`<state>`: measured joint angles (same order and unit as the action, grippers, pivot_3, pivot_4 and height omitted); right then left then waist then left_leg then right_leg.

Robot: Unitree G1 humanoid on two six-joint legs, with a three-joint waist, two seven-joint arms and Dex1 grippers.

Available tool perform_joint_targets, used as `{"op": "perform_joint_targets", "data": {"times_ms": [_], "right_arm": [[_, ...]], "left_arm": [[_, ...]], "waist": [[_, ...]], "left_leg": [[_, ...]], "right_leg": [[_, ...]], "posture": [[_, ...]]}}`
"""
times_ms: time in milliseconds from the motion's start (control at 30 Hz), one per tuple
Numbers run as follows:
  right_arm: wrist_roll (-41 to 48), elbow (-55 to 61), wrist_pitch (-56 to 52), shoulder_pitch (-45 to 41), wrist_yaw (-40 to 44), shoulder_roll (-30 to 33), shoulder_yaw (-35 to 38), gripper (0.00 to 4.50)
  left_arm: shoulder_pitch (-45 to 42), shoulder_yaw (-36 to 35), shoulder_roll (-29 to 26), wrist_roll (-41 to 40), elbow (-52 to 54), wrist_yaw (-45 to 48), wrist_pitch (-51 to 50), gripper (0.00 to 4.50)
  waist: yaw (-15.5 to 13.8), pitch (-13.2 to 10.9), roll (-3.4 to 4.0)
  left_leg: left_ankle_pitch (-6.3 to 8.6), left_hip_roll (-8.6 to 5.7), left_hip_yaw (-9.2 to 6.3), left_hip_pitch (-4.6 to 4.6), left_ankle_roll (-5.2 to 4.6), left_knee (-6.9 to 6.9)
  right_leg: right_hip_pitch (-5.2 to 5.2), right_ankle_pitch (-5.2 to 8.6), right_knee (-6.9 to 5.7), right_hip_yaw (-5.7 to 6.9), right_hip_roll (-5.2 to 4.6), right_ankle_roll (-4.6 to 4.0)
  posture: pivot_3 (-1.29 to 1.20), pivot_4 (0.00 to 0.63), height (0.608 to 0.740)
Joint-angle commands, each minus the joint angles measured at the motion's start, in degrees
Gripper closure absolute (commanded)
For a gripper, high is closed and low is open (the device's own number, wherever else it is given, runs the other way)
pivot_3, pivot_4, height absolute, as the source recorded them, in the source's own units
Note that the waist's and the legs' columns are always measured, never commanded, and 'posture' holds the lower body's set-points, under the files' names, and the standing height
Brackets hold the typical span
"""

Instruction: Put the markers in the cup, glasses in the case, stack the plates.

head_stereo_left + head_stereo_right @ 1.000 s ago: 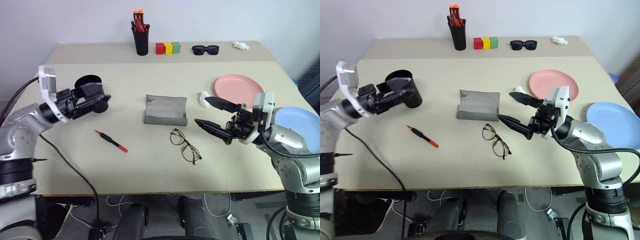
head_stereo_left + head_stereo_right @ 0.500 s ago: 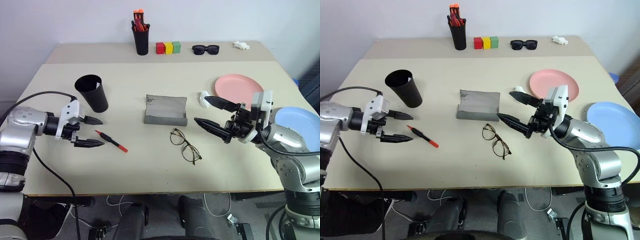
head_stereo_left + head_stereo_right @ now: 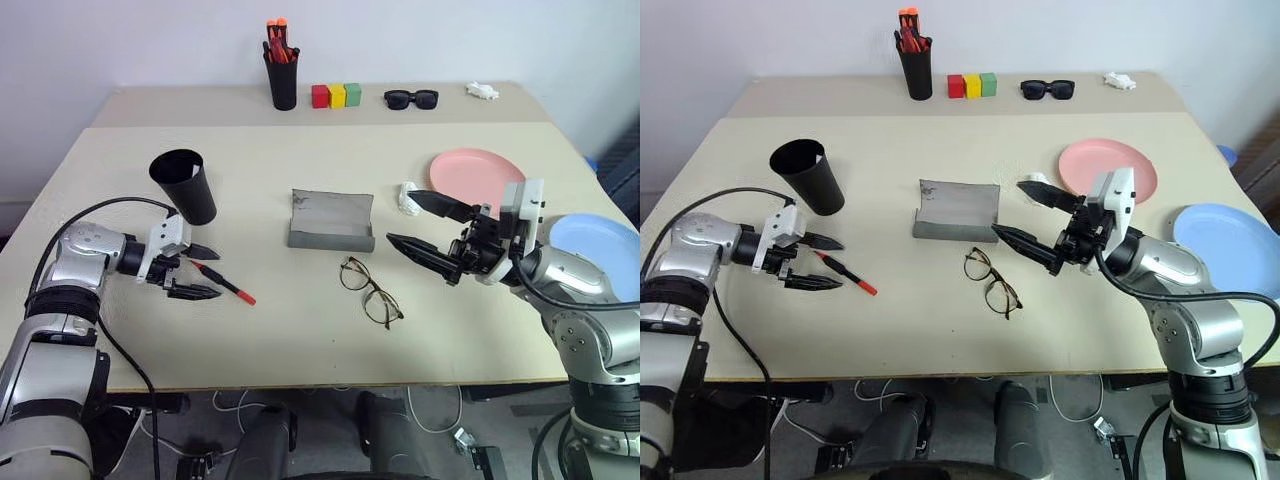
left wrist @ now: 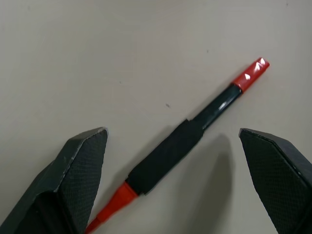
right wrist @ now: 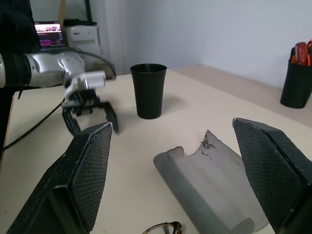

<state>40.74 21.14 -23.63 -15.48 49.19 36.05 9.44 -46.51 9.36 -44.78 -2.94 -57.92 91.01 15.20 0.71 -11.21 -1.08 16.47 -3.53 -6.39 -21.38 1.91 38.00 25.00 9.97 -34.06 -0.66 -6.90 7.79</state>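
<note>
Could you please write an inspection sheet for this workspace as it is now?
Surface: beige table, two joined tops.
Job's things: marker lying flat; cup upright; glasses near open case; pink plate and blue plate apart, unstacked.
Clutter: pen holder, coloured blocks, sunglasses, two white objects.
Grippers: left gripper open astride the marker's end; right gripper open, holding nothing.
Cables: black cable along the left arm.
Surroundings: pale wall.
</note>
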Motion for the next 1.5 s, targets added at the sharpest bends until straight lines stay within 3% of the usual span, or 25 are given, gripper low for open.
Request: {"op": "perform_joint_targets", "data": {"times_ms": [33,67,300,333,467,567,733,800,900,1100,1300,1500], "right_arm": [[0.3,2.1,-0.1,-0.9,-0.3,0.8,1.0,0.45],[0.3,2.1,-0.2,-1.0,-0.3,0.8,1.1,0.45],[0.2,2.2,-0.2,-1.0,-0.7,0.8,1.1,0.45],[0.0,2.2,-0.2,-1.0,-0.6,0.9,1.1,0.45],[-0.1,1.7,-0.2,-1.5,-0.7,0.8,1.0,0.45],[-0.4,1.4,-0.1,-1.6,-0.6,0.8,0.7,0.45],[-0.8,1.2,0.1,-1.8,-0.1,1.0,0.6,0.45],[-0.9,0.9,0.2,-2.0,0.0,0.7,0.5,0.45],[-0.8,0.6,0.1,-2.5,0.0,0.2,0.4,0.45],[-1.2,0.2,0.2,-3.0,0.6,-0.1,-0.2,0.45],[-1.6,-0.4,0.5,-3.6,0.8,-0.3,-0.8,0.45],[-1.8,0.1,0.4,-3.1,0.6,-0.3,-0.4,0.45]], "left_arm": [[-0.7,1.2,0.8,2.8,-2.2,0.5,2.4,0.58],[-0.9,1.4,1.0,3.2,-2.7,0.8,2.4,0.81],[-1.0,3.6,0.8,-0.8,-0.4,1.5,-1.0,4.15],[-0.4,4.8,0.2,-1.6,0.7,1.5,-1.0,4.46],[1.5,8.3,-2.5,-6.8,5.7,1.5,-3.0,4.46],[3.2,7.4,-4.8,-16.7,13.2,1.5,-13.2,4.46],[2.7,-4.6,-3.5,-27.5,20.1,0.7,-30.9,4.46],[1.9,-10.0,-1.2,-31.0,21.8,-3.9,-34.2,4.46],[1.0,-19.1,3.9,-34.6,24.0,-13.9,-32.4,4.46],[-1.7,-28.7,11.8,-34.1,25.5,-29.5,-22.5,4.46],[-8.4,-33.5,14.4,-30.9,16.4,-39.8,-9.6,4.46],[-9.1,-34.3,13.4,-26.0,8.4,-44.3,1.7,4.46]], "waist": [[0.0,0.0,0.00],[0.0,0.0,0.00],[0.0,0.0,0.00],[0.0,0.0,0.00],[0.1,0.0,0.00],[0.2,0.0,0.01],[0.0,0.0,-0.02],[0.0,0.0,-0.02],[-0.1,0.0,-0.01],[0.0,0.0,-0.02],[-0.1,0.0,-0.03],[-0.1,0.0,-0.03]], "left_leg": [[0.00,0.00,0.00,0.00,0.00,0.00],[0.00,0.00,0.00,0.01,0.00,0.00],[0.01,0.00,0.00,0.01,-0.01,0.01],[0.01,0.00,0.00,0.01,-0.01,0.01],[0.01,0.01,0.00,0.01,-0.01,0.00],[0.02,0.03,-0.01,0.00,-0.03,0.00],[0.02,0.04,-0.04,-0.06,-0.03,0.04],[0.02,0.04,-0.03,-0.03,-0.03,0.05],[0.01,0.03,-0.06,-0.02,-0.02,0.07],[0.01,0.04,-0.04,-0.03,0.00,0.05],[0.00,0.03,-0.01,-0.03,0.02,0.05],[0.00,0.02,-0.01,-0.02,0.02,0.05]], "right_leg": [[-0.01,0.00,0.00,0.00,0.00,0.00],[-0.01,0.00,0.00,-0.01,0.00,0.00],[-0.02,0.00,0.00,-0.01,0.00,0.01],[-0.02,0.00,0.00,-0.01,0.00,0.01],[-0.02,0.00,0.00,-0.02,0.00,0.00],[0.01,0.01,-0.02,-0.02,0.01,0.00],[0.04,0.01,-0.04,-0.01,0.02,0.00],[0.02,0.01,-0.04,-0.01,0.02,0.01],[0.02,0.00,-0.03,0.00,0.02,0.00],[0.07,-0.03,-0.04,-0.01,0.03,-0.03],[0.06,-0.06,0.02,-0.02,0.03,-0.06],[0.03,-0.06,0.04,-0.02,0.03,-0.06]], "posture": [[0.00,0.150,0.740],[0.00,0.150,0.740],[0.00,0.150,0.740],[0.00,0.150,0.740],[0.00,0.150,0.740],[0.00,0.150,0.740],[0.00,0.150,0.740],[0.00,0.150,0.740],[0.00,0.150,0.740],[0.00,0.150,0.740],[0.00,0.150,0.740],[0.00,0.150,0.740]]}}
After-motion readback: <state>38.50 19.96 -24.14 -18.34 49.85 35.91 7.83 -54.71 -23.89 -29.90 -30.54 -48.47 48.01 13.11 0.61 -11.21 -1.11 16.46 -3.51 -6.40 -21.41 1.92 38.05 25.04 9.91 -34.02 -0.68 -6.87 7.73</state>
